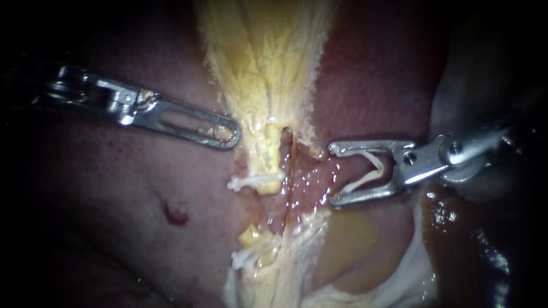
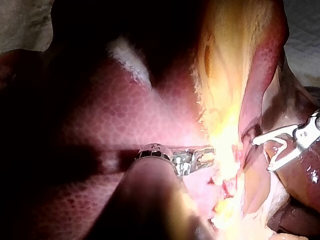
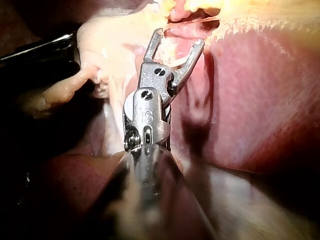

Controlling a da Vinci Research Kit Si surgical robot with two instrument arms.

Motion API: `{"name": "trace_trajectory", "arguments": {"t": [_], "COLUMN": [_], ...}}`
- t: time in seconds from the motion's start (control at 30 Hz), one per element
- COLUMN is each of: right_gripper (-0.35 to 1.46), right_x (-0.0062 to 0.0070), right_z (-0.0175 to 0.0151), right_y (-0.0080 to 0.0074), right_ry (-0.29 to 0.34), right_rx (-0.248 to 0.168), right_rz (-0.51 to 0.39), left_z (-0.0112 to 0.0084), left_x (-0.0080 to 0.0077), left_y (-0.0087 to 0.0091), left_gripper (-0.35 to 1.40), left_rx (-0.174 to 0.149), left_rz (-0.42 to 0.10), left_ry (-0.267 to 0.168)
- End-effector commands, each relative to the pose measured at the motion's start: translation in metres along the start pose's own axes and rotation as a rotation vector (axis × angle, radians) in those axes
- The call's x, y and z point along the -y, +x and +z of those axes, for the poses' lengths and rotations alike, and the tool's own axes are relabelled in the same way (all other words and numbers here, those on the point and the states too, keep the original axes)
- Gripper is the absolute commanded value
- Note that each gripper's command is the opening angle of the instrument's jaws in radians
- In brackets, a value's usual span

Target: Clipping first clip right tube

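Pincer [image 1: 334,174] of right instrument [image 1: 456,153] spread wide, cradling an open white clip [image 1: 365,171], the clip's two legs running out from the hinge toward the tips; pinching nothing but that clip, no tissue between its halves.

Just ahead of the tips and not yet inside them: right tube [image 1: 293,168], taken here to be the thin reddish strand, with wet pink tissue [image 1: 314,179] filling the short gap. Long axis of that strand set crosswise to the pincer's line of advance, close to square with it, a fair presentation for a clip. Same reading in the right wrist view: mouth of the pincer facing the strand, the strand lying across and beyond the tips.

Farther from the tips, past the right tube: paler yellow left tube [image 1: 269,151], bearing a seated clip [image 1: 254,182] almost in line with the pincer, and a second seated clip [image 1: 251,258] well off to one side of that line.

On the far side of both tubes, facing the pincer: left instrument [image 1: 171,117], tip against the edge of yellow fibrous tissue [image 1: 262,63], liver [image 1: 114,188] beside it. Farther from the right tube than the right instrument, and without a clip.

Pose of the right instrument: shaft slanting down from the upper right, wrist bent a little, pincer angled off the shaft's line.

Probably needed next: a short straight advance to seat the strand deep in the clip's mouth, then closing. Worth guarding against: catching the pink tissue, or reaching the left tube
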Motion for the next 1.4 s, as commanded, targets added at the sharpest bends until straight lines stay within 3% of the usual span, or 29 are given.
{"name": "trace_trajectory", "arguments": {"t": [0.03,0.2,0.4,0.5,1.0,1.4], "right_gripper": [0.50,0.50,0.50,0.50,0.50,0.50], "right_x": [0.0000,0.0000,0.0000,0.0000,0.0005,0.0021], "right_z": [0.0000,0.0000,0.0000,0.0000,0.0013,0.0074], "right_y": [0.0000,0.0000,0.0000,0.0000,-0.0005,-0.0035], "right_ry": [-0.001,-0.001,0.002,0.002,0.021,0.066], "right_rx": [-0.001,-0.001,-0.001,-0.001,-0.003,0.000], "right_rz": [0.000,0.000,0.000,0.001,0.000,0.066], "left_z": [-0.0003,-0.0030,-0.0070,-0.0079,-0.0077,-0.0077], "left_x": [0.0001,0.0004,0.0011,0.0015,0.0014,0.0014], "left_y": [-0.0001,-0.0010,-0.0026,-0.0030,-0.0027,-0.0027], "left_gripper": [-0.35,-0.35,-0.35,-0.35,-0.35,-0.35], "left_rx": [-0.001,-0.006,0.029,0.039,0.043,0.043], "left_rz": [0.000,-0.010,-0.023,-0.027,-0.026,-0.026], "left_ry": [0.002,0.002,0.012,0.019,0.015,0.015]}}
